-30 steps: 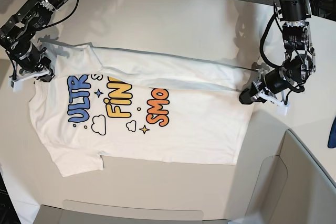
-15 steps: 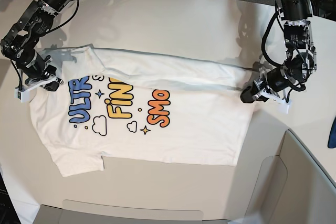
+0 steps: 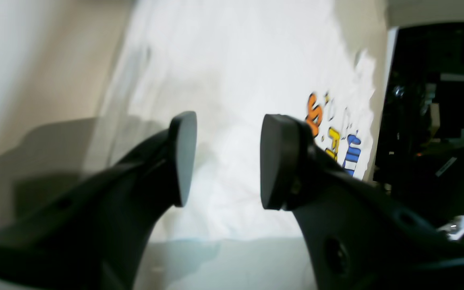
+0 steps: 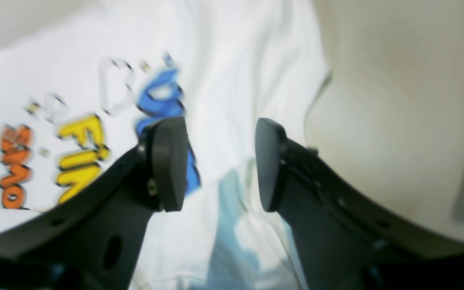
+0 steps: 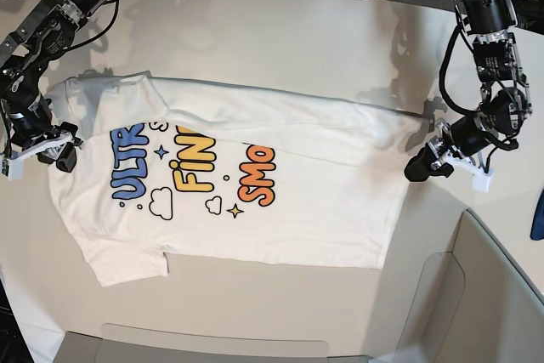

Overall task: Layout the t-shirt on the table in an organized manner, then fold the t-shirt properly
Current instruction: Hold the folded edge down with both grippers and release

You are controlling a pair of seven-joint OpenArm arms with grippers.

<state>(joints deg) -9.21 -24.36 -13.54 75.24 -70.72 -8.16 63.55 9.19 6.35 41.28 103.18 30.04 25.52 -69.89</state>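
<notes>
The broad off-white tabletop (image 5: 280,31) lies under me, and spread across its middle is the white short-sleeved cotton t-shirt (image 5: 280,201) with blue, yellow and orange cartoon lettering, print side up. Its far long edge is turned over toward the middle as a plain white band (image 5: 280,112) covering the tops of the letters, so I judge one lengthwise fold is in; the near side, the near sleeve (image 5: 127,265) and the crosswise folds are left. My left gripper (image 3: 224,161) sits just off the hem end, pads (image 3: 274,161) apart and empty. My right gripper (image 4: 220,163) hovers at the collar end, pads (image 4: 169,163) apart, gripping nothing.
</notes>
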